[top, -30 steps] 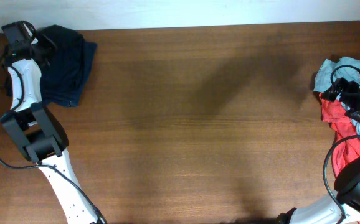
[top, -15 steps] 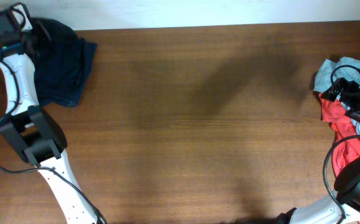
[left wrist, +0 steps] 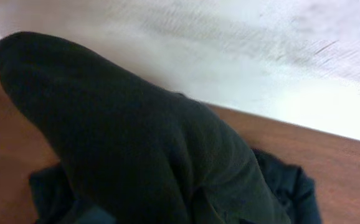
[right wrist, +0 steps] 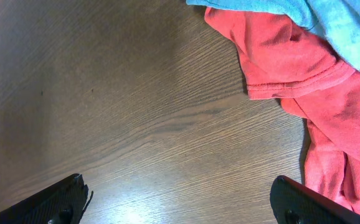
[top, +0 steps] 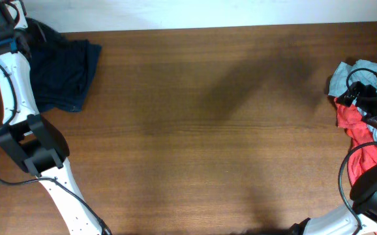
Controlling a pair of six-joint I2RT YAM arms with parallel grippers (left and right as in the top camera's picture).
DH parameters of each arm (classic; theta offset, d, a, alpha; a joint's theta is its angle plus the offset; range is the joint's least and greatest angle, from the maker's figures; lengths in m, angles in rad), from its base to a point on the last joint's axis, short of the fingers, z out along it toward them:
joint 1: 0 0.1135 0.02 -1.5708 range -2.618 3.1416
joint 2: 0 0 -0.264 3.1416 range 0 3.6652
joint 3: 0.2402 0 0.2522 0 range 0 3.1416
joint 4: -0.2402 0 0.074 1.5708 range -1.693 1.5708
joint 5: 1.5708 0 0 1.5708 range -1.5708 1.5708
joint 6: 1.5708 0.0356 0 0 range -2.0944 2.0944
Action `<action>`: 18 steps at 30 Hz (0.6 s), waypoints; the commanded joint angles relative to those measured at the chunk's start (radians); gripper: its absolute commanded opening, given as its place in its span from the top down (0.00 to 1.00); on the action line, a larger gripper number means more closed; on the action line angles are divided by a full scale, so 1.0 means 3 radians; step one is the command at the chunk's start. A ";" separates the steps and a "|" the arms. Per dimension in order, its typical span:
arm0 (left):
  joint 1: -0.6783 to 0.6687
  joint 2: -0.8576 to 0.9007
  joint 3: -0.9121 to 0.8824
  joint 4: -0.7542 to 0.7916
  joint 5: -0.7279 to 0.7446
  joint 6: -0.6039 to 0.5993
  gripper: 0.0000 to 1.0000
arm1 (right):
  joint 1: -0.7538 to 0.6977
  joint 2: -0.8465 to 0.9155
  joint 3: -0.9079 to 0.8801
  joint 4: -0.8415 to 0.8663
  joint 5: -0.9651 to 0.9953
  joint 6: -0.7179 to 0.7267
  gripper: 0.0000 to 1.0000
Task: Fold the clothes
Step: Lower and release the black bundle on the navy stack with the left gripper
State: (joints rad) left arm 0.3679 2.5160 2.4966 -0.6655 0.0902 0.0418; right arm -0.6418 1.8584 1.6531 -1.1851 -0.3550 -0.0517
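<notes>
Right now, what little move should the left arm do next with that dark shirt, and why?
Probably lower the dark shirt at the back left corner and let it go. The left gripper sits at the back corner, the shirt lies bunched by the edge, and cloth fills the left wrist view, so it seems held, though the fingers are hidden. Folding needs it laid down.
</notes>
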 commanded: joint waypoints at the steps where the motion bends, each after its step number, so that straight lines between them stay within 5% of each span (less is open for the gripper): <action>1: 0.0037 -0.0086 0.0027 -0.0064 -0.0219 -0.0014 0.99 | -0.0003 -0.0014 0.0019 0.0000 0.0042 0.0025 0.01; 18: 0.0027 -0.0019 0.0024 -0.0796 0.0238 -0.1095 0.99 | -0.0003 -0.0014 0.0019 0.0000 0.0042 0.0025 0.01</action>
State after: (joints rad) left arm 0.3679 2.5160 2.4966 -0.8829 0.1230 -0.1658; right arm -0.6418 1.8584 1.6531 -1.1851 -0.3550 -0.0509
